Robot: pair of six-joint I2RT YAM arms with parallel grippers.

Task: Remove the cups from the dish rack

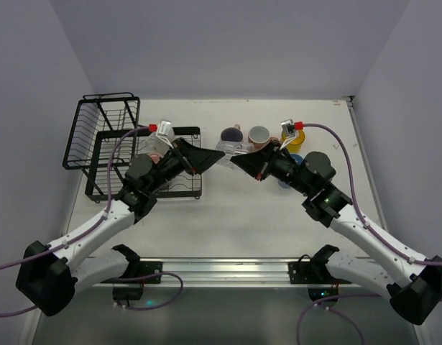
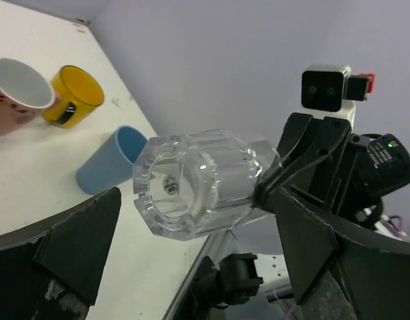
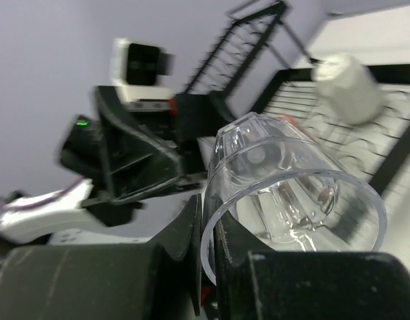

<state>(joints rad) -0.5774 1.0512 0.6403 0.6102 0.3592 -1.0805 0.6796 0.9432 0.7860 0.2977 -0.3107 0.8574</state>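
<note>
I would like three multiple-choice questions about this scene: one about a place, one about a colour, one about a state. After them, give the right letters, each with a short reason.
1. Where is the glass cup?
A. on the floor
B. in the air, between the left gripper and the right gripper
C. upside down on the table

2. What colour is the mug beside the blue cup?
A. yellow
B. green
C. black

3. How is the right gripper?
A. open, empty
B. shut on nothing
C. shut on the glass cup

Answers: 1 B, the left wrist view shows it above the table, not touching it. 2 A, the yellow mug is next to the blue cup. 3 C, its fingers pinch the cup's rim.
</note>
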